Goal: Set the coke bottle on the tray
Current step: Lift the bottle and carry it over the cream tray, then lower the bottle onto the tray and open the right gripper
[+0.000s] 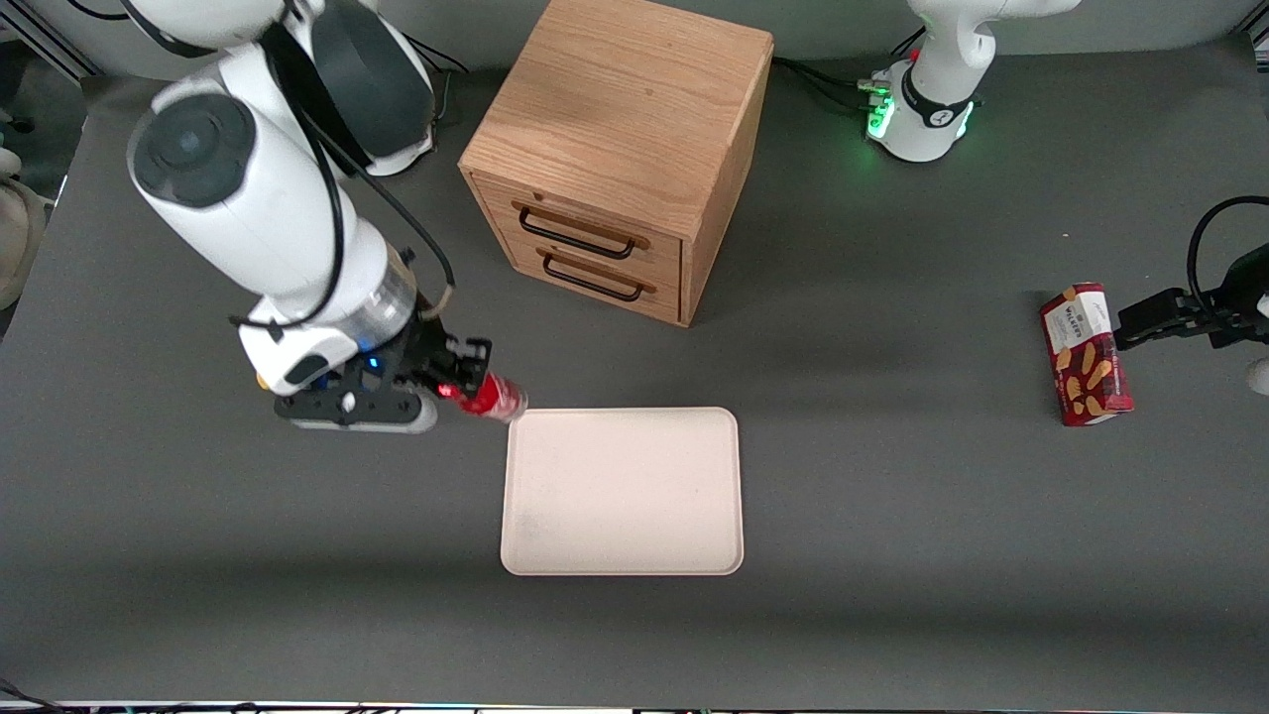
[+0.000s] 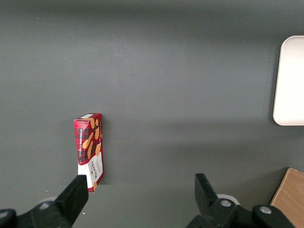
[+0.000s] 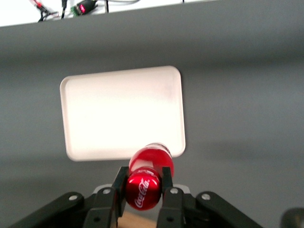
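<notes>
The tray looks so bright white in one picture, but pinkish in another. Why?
In the right wrist view, light washes out the flat cream-pink rectangular tray to glowing white, with soft edges; the gripper holds the small red-capped coke bottle in its jaws near the tray's edge. In the front view the tray is evenly lit, showing its real colour.

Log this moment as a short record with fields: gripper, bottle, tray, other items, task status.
gripper: gripper shut on the coke bottle's capped end, held beside the tray's corner
bottle: coke bottle tilted, off the table, its free end at the tray's edge
tray: tray flat on the table, nothing on it
other items: wooden drawer box farther from the front camera than the tray; snack box toward the parked arm's end
task status: bottle not yet on tray
</notes>
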Robot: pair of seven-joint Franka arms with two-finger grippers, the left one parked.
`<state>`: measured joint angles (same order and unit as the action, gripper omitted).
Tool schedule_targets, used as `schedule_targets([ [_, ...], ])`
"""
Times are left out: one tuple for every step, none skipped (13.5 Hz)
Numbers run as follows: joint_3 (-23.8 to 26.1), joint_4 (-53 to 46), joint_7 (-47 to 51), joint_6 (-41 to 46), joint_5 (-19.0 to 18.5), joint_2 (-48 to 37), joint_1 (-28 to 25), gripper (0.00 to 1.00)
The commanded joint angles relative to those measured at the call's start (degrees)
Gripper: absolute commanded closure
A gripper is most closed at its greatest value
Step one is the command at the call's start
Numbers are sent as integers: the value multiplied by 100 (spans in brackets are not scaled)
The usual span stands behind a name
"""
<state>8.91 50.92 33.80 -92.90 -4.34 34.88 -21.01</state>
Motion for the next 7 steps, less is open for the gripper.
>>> schedule_targets([
  [-153, -302, -172, -665, -190, 579, -44, 100],
  [-162, -302, -190, -920, -190, 755, -44, 100],
  [-205, -302, -190, -1184, -190, 905, -44, 100],
  [-336, -293, -190, -1500, -190, 1054, -44, 100],
  [-407, -285, -190, -1738, -190, 1221, -44, 100],
  [-425, -276, -181, -1940, -190, 1388, -44, 100],
  [-434, -250, -172, -2090, -207, 1494, -44, 100],
])
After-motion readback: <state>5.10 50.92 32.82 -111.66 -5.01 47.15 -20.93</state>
